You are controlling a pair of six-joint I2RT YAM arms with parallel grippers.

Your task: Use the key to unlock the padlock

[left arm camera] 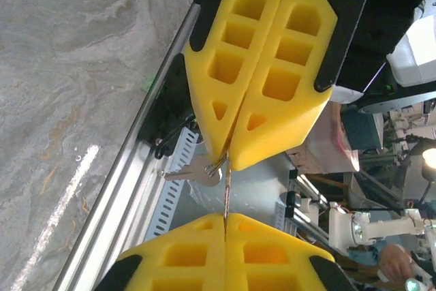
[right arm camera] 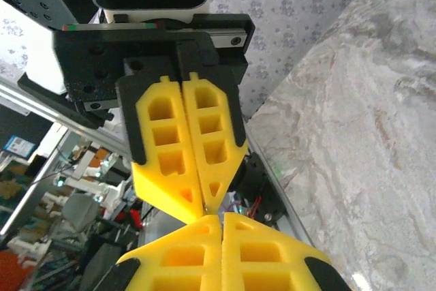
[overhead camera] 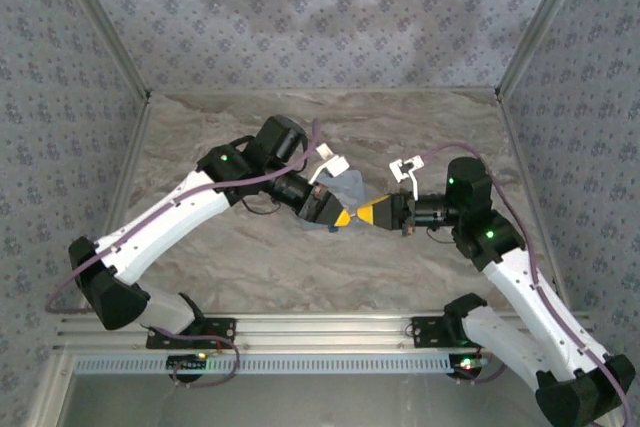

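Well, the left gripper (overhead camera: 348, 218) and the right gripper (overhead camera: 366, 215) meet tip to tip above the middle of the table (overhead camera: 330, 277). The key (left arm camera: 225, 192) is right between the two tips. It looks like a thin strip, because it is seen from its edge.

Its long side runs straight from one pair of fingers to the other, in line with both. One end goes into the crack between the left fingers (left arm camera: 272, 257). The other end goes into the crack between the right fingers (left arm camera: 286, 80). The end in the right fingers is the head and the end in the left fingers is the tip.

Both pairs of fingers are pressed together, with only a thin line between them. Each pair pinches one end of the key.

Just beside the right fingertips there is a small ring (left arm camera: 219, 163). A second silver key (left arm camera: 191, 171) hangs flat from it, out to the side.

There are two arms, two grippers and four yellow fingers. I count two keys and one ring.

The table top is grey and brown, with swirls like marble. Blue-grey walls (overhead camera: 320, 17) with a small flower pattern stand around three sides. A metal rail (overhead camera: 300, 332) runs along the near edge.
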